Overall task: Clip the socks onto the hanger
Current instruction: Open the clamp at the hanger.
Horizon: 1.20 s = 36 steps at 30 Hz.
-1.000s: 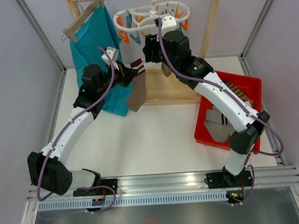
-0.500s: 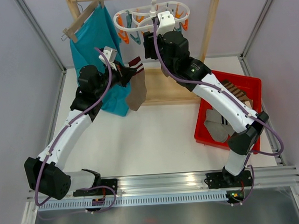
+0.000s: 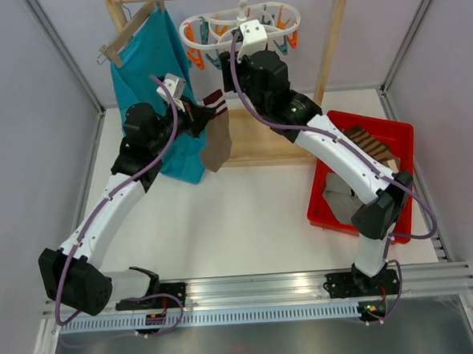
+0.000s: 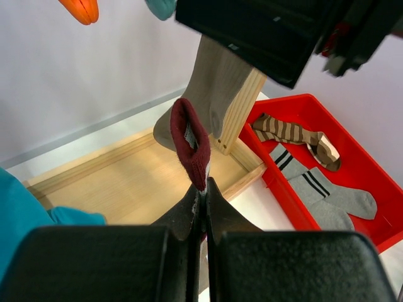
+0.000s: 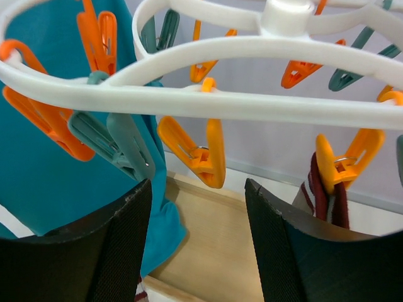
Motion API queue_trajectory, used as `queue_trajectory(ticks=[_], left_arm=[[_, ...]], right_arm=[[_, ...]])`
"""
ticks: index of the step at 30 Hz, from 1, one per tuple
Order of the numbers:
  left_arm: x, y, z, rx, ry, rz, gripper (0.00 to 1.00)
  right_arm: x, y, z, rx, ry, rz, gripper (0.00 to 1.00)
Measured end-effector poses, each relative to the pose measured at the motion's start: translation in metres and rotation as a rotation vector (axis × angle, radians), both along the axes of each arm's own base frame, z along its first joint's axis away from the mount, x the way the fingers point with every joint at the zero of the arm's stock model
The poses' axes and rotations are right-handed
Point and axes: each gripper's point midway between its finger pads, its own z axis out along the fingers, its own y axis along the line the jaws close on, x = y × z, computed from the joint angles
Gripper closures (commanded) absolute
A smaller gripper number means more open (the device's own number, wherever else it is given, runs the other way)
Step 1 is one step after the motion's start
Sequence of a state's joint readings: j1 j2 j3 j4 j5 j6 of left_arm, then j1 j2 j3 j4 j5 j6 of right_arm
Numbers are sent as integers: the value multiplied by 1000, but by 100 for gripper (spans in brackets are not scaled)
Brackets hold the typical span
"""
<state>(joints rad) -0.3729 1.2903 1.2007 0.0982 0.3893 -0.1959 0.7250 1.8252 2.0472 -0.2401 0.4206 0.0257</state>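
The white ring hanger (image 3: 188, 35) hangs from the rack's top bar, with orange and teal clips; it fills the top of the right wrist view (image 5: 252, 47). My left gripper (image 3: 205, 119) is shut on a taupe sock with a dark red cuff (image 3: 217, 142), held up just below the hanger's left part; the cuff (image 4: 192, 141) sticks out above its tips (image 4: 203, 189). My right gripper (image 3: 228, 65) is open and empty right under the ring, and an orange clip (image 5: 195, 151) hangs just above its gap (image 5: 198, 189). Another striped sock (image 5: 327, 195) hangs clipped at the right.
A red tray (image 3: 401, 131) at the right holds several more socks (image 3: 342, 198), also seen in the left wrist view (image 4: 327, 195). A teal shirt (image 3: 154, 78) hangs on a wooden hanger at the left. The wooden rack base (image 3: 267, 147) lies under the hanger.
My right gripper has moved left, closer under the hanger ring. My left gripper has lifted the sock slightly, then held still.
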Motion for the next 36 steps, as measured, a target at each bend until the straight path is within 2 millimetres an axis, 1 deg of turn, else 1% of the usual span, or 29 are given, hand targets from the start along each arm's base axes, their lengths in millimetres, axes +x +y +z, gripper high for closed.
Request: queue_trajectory(ticks=[3,6,20,23,30,36], left_arm=[[0,0,0,2,-2,0,98],[0,0,0,3,-3,0,98],[0,0,0,12,-10,-1,98],[1,0,0,14,-12,-1,98],[0,1,-3,21,-4,-1,98],[0,1,-5,27,2,-3,98]], right_arm=[[4,3,-8,-14,10,-3,33],[6,5,-10,-32,2,-8,32],[6,4,12,-18,-83,-52,32],[9,5,13,-15,-93,-59,32],[14,10,8,-30,-94,-65,32],[11,14,12,-31,-106,-62,32]])
